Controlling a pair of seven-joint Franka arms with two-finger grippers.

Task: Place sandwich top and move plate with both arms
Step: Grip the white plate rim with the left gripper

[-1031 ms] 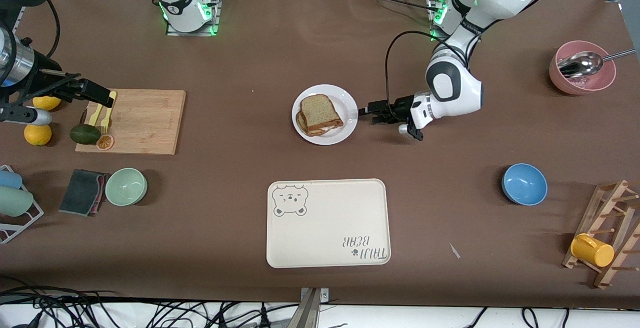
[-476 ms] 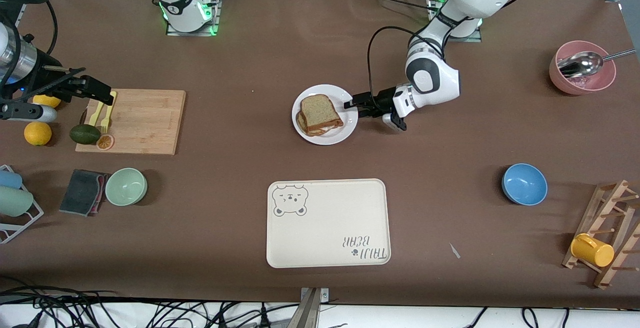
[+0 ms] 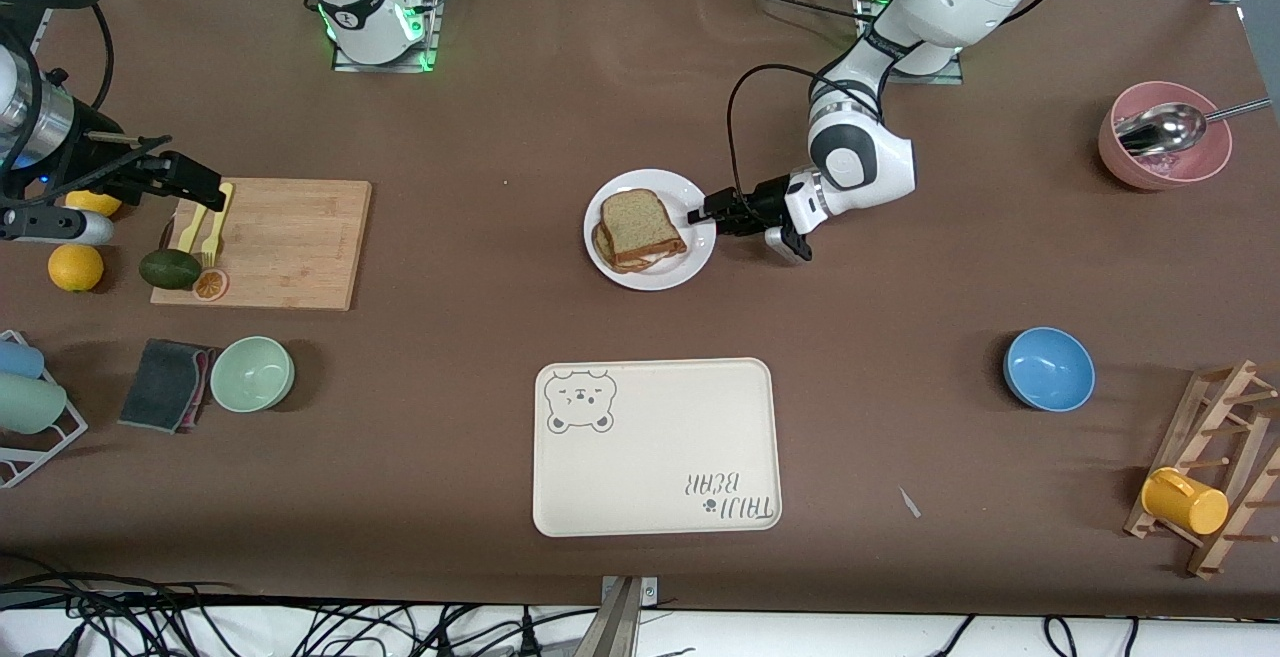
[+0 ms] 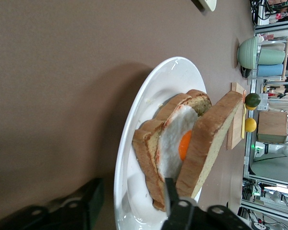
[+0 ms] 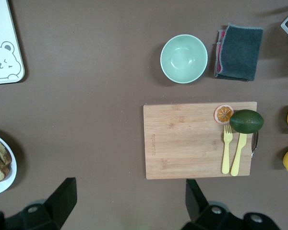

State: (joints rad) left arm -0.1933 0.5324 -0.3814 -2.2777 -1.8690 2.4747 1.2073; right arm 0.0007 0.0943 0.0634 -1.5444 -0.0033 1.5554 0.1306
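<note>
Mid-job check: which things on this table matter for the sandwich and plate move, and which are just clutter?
In the job: top bread slice on the egg slice; white plate; left end effector at the plate's rim; right end effector over the cutting board.

Lying about: bear tray, blue bowl, green bowl, avocado, cloth.

High front overview; left wrist close beside the plate (image 4: 149,100), right wrist overhead (plate shared).

Plate (image 5: 1,184) cropped in right wrist view; fried egg (image 4: 175,143) perhaps half hidden.
</note>
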